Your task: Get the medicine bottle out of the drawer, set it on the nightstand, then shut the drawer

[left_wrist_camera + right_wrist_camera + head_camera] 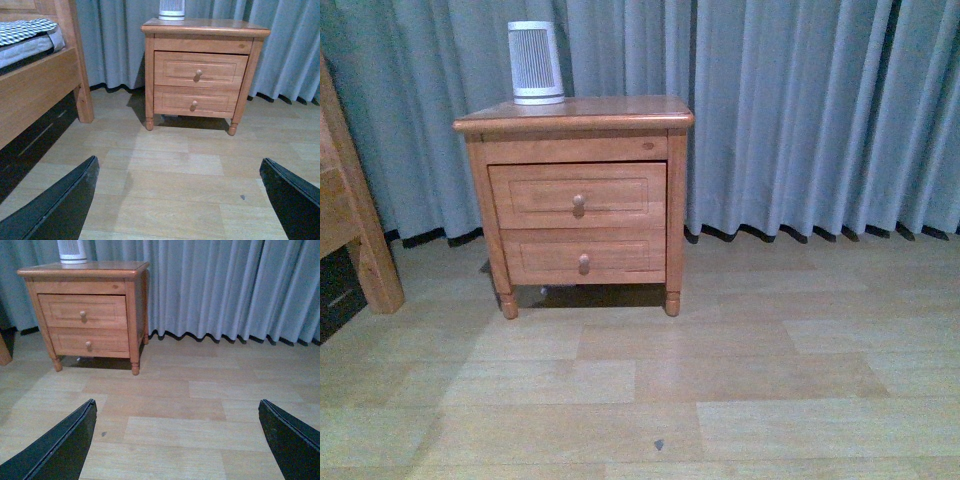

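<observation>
nothing done yet: drawer [535, 197] shut, medicine bottle unseen, nightstand [620, 108] top lacks it; left end effector [179, 165] and right end effector [176, 405] gape wide.

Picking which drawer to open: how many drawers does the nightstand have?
2, stacked in the nightstand: the taller upper drawer and, directly below, the shorter lower drawer. Both are shut, so contents are hidden.

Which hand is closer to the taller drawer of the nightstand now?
Left, probably, though narrowly. The left hand faces the drawer almost head-on from well back; the right hand is also well back but off to the drawer's right, viewing it at an angle.
</observation>
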